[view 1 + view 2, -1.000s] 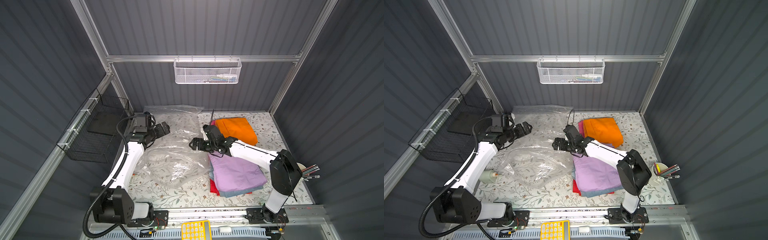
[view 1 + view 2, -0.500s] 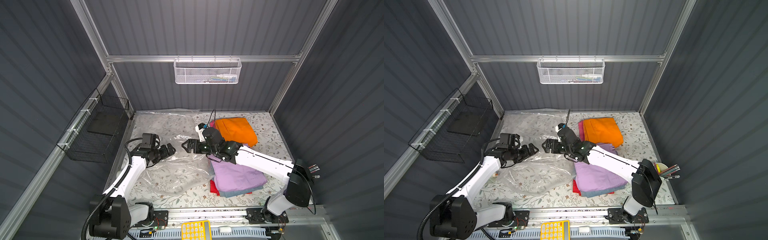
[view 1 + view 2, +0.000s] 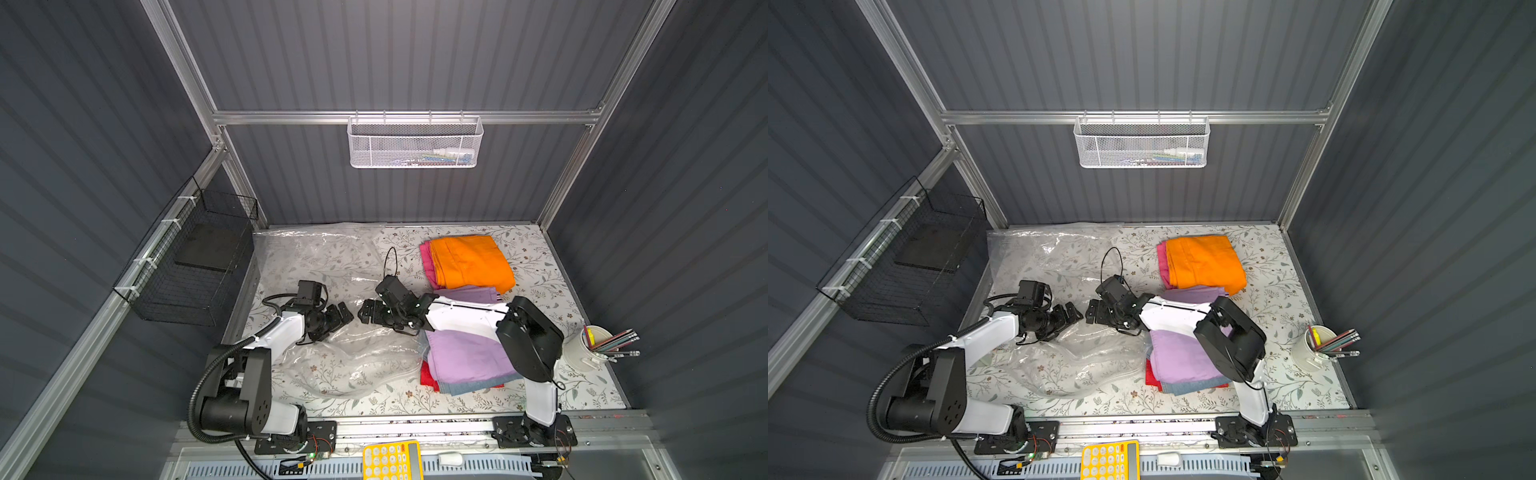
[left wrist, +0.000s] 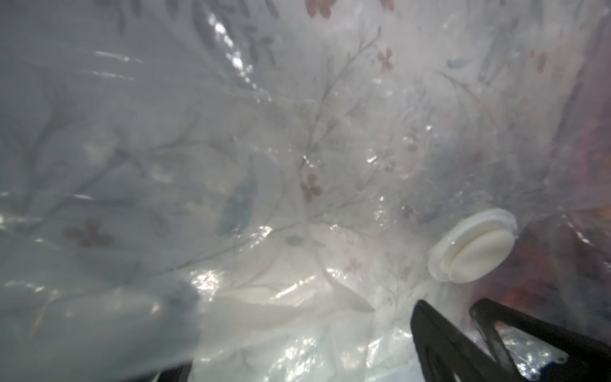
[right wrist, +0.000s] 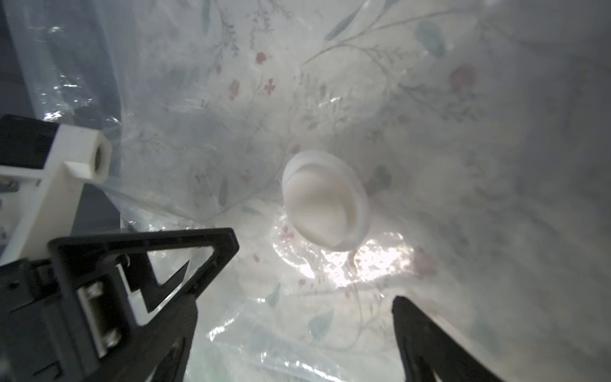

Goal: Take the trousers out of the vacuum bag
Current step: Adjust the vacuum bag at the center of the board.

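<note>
The clear vacuum bag (image 3: pixel 345 361) (image 3: pixel 1075 361) lies crumpled and flat on the flowered table, with no cloth showing inside it. Its white valve cap (image 4: pixel 472 249) (image 5: pixel 325 201) shows in both wrist views. The trousers lie outside the bag: an orange pair (image 3: pixel 469 262) on a pink one (image 3: pixel 426 259) at the back right, and a lilac pair (image 3: pixel 465 357) stacked on denim (image 3: pixel 469 386) and red (image 3: pixel 428 376) at the front right. My left gripper (image 3: pixel 343 313) (image 4: pixel 297 337) and right gripper (image 3: pixel 365 316) (image 5: pixel 314 268) face each other low over the bag, both open and holding nothing.
A black wire basket (image 3: pixel 195 257) hangs on the left wall and a white mesh basket (image 3: pixel 415 143) on the back rail. A cup of pencils (image 3: pixel 594 347) stands at the right edge. A yellow calculator (image 3: pixel 392 461) sits in front of the table.
My left gripper has come down from the back left toward the middle. The lifted, bunched bag now lies flat. My right gripper has shifted a little leftward and lower.
</note>
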Robot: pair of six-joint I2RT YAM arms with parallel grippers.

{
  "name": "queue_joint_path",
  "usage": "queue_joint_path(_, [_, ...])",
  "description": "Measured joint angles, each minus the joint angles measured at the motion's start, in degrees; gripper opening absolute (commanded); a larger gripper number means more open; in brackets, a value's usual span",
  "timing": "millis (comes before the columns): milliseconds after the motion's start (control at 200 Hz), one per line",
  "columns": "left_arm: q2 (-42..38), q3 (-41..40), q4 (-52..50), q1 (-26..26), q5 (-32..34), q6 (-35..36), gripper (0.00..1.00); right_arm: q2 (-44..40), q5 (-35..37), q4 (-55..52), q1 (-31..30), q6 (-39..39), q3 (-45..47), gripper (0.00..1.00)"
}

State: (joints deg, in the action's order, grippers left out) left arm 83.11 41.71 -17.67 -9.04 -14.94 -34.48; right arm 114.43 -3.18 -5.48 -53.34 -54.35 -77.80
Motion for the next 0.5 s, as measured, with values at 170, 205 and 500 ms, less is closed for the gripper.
queue_joint_path(170, [3.0, 4.1, 2.8, 0.0, 1.9, -0.3, 1.0, 5.8, 3.3, 1.1, 2.2, -1.7, -6.0, 0.93])
queue_joint_path(205, [3.4, 5.4, 2.8, 0.0, 2.2, -0.3, 1.0, 7.1, 3.8, 1.2, 2.8, -1.9, -7.6, 0.93])
queue_joint_path(500, [4.1, 22.6, -2.4, 0.1, 5.1, 4.0, 1.0, 18.5, 3.3, 0.3, 10.2, 0.0, -24.7, 0.93])
